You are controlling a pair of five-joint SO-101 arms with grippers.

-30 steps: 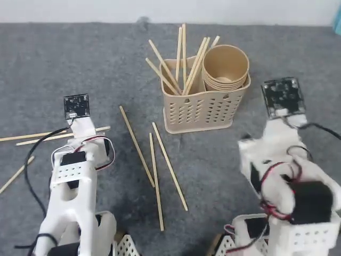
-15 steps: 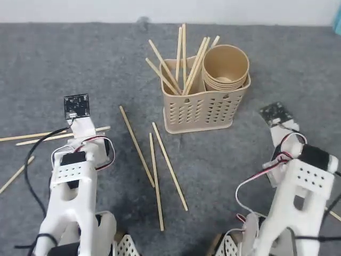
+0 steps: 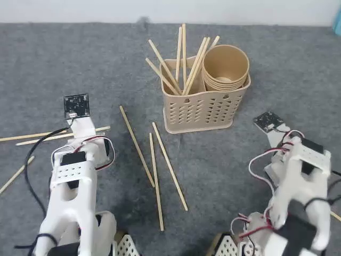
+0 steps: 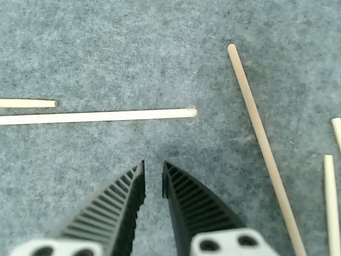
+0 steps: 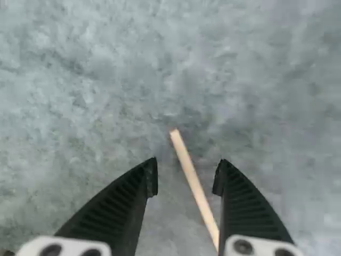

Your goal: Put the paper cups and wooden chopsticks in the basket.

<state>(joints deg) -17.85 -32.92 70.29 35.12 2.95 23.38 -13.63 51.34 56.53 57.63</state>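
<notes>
The beige basket (image 3: 205, 109) stands at the back middle and holds stacked paper cups (image 3: 226, 66) and several wooden chopsticks (image 3: 184, 58). Three loose chopsticks (image 3: 154, 165) lie on the carpet in front of it. Others (image 3: 53, 136) lie at the left by the left arm (image 3: 74, 176). My left gripper (image 4: 153, 166) hovers slightly open and empty just short of a chopstick's end (image 4: 106, 116). The right arm (image 3: 298, 170) is low at the right. My right gripper (image 5: 186, 161) is open, with a chopstick (image 5: 194, 184) lying between its fingers.
Grey carpet (image 3: 80, 64) covers the table. A further chopstick (image 4: 261, 144) runs slantwise past the left gripper. Another chopstick end (image 3: 335, 215) shows at the right edge of the high view.
The right arm has swung down and away from the basket, to the carpet at the right. The left arm has stayed still.
</notes>
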